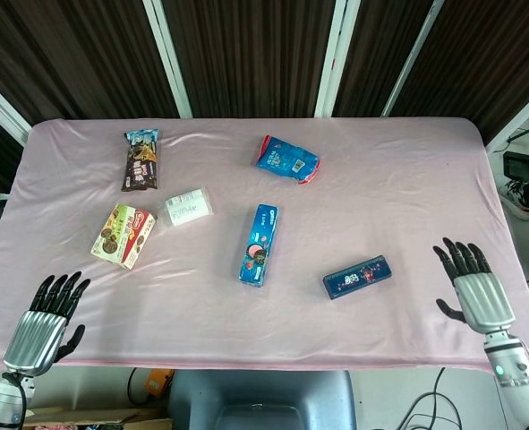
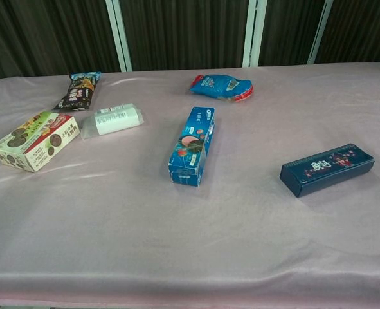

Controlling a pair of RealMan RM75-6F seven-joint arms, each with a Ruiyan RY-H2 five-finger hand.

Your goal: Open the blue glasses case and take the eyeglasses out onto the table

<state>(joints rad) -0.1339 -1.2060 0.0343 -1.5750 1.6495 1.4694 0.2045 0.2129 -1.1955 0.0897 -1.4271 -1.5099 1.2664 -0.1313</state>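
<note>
Head view: both hands spread, empty; rectangular dark-blue glasses case (image 1: pixel 356 276) lies closed on pink cloth (image 1: pixel 407 188)

A: Can you see both arms whole?
B: No. In the head view the left hand (image 1: pixel 43 323) shows, but its arm is cut off by the bottom edge at the corner. The right hand (image 1: pixel 477 293) shows too; its forearm runs out at the lower right corner.
A: And the chest view?
B: Neither hand appears there.
A: What about the blue glasses case (image 1: pixel 356 276)?
B: It lies closed, so whatever is inside is hidden. The print on its lid is too small to read in either view.
</note>
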